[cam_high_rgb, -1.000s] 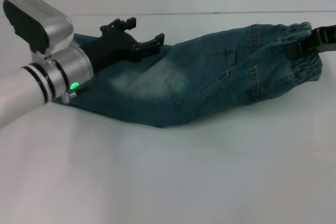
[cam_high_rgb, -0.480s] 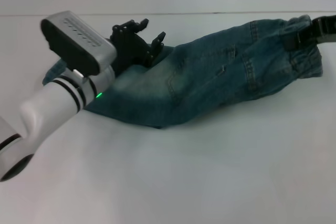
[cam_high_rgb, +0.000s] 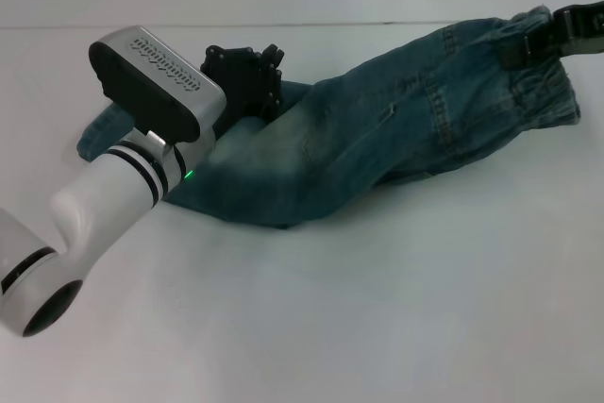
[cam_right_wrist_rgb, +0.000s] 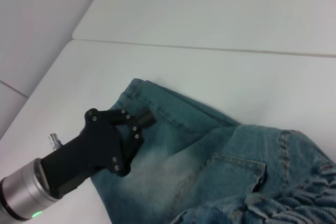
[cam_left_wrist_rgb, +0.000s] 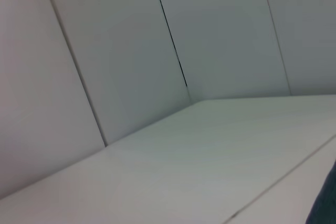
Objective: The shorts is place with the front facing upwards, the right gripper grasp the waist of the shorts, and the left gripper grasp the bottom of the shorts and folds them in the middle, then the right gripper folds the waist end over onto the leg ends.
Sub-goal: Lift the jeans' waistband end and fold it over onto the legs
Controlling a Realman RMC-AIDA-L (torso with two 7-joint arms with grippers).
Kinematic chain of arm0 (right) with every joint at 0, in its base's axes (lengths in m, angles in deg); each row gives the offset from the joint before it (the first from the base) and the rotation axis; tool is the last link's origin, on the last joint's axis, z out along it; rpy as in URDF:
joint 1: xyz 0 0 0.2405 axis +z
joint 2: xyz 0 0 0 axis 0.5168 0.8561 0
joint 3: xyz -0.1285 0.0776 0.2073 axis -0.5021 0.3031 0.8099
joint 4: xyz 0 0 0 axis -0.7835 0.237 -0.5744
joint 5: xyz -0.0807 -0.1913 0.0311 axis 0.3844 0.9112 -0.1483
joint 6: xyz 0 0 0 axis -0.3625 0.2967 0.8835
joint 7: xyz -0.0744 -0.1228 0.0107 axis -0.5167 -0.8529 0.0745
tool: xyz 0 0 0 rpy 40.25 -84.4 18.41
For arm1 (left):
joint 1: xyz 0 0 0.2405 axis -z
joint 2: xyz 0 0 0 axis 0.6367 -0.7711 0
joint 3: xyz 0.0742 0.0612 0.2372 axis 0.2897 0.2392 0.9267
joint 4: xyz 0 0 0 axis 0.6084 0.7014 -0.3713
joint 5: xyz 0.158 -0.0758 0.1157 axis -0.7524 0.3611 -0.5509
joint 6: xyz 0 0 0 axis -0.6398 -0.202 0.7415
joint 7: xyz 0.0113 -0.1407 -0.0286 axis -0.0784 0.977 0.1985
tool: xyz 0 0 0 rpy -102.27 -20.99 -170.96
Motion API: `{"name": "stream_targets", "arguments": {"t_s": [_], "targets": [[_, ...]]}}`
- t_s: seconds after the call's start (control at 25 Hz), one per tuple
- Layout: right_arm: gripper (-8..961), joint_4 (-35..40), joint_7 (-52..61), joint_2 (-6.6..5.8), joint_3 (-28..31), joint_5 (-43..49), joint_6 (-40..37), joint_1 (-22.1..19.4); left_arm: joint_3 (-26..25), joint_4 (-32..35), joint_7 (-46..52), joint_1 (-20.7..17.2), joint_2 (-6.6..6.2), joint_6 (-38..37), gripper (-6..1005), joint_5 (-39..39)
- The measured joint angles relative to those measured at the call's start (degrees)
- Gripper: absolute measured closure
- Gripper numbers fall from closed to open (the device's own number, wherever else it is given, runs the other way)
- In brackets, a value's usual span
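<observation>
Head view: the shorts (cam_high_rgb: 377,139) lie stretched across the white table (cam_high_rgb: 377,327), waist w/ the right gripper (cam_high_rgb: 557,40), which is clamped on the puckered band at far right. The left gripper (cam_high_rgb: 247,77) sits on the bottom of the shorts (cam_right_wrist_rgb: 152,100); right wrist view shows its fingers still closing on the hem. To do the fold well, I'd say both ends should lift together, cloth kept taut, edges lined up. Denim spans between the two claws.
</observation>
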Motion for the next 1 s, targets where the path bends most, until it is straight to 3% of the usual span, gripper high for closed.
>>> {"name": "stream_targets", "arguments": {"t_s": [0.2, 0.56, 1.0], "targets": [[837, -0.3, -0.2, 0.35, -0.2, 0.1, -0.5, 1.0, 0.0, -0.9, -1.6, 0.6, 0.00, 2.8, 966, -0.5], [838, 1.3, 0.2, 0.92, -0.2, -0.1, -2.5, 3.8, -7.4, -5.3, -13.3, 3.2, -0.01, 7.6, 991, -0.5], [838, 3.0, 0.7, 1.92, -0.1, -0.1, -2.3, 7.2, -8.2, -13.6, -18.8, 4.7, 0.00, 7.9, 967, -1.1]]}}
